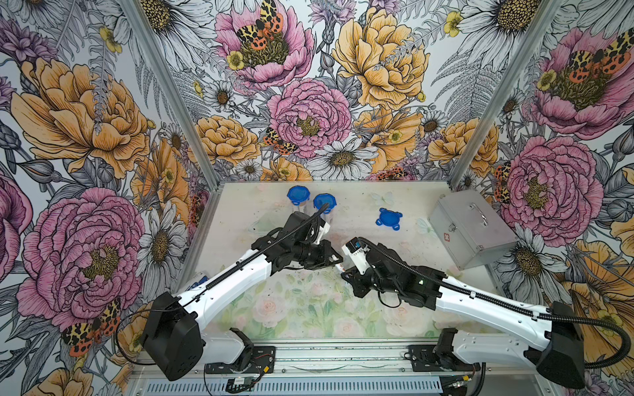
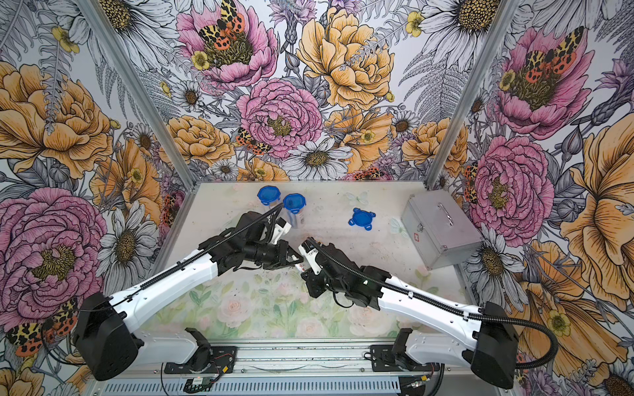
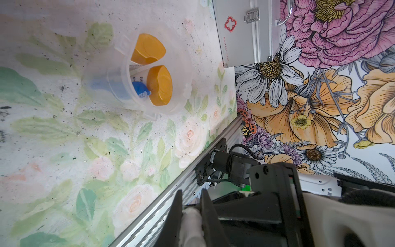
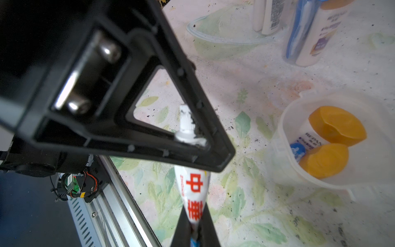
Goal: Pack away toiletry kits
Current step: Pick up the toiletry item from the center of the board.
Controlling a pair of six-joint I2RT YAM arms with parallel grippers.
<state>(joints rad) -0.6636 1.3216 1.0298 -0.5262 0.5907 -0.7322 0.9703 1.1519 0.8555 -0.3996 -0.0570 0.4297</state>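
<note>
Right claw [image 4: 195,222] pinches toothpaste tube [image 4: 192,188] — cap toward left claw [image 3: 191,205], seemingly gripped.

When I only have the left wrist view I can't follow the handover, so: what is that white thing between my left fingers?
Observer: The right wrist view shows it is the cap end of a toothpaste tube.
Operator: Who has the other end?
Observer: The right gripper is shut on its flat tail.
Operator: Is a lid free for the open cup?
Observer: Yes, one loose blue lid lies on the table. It shows in both top views.
</note>
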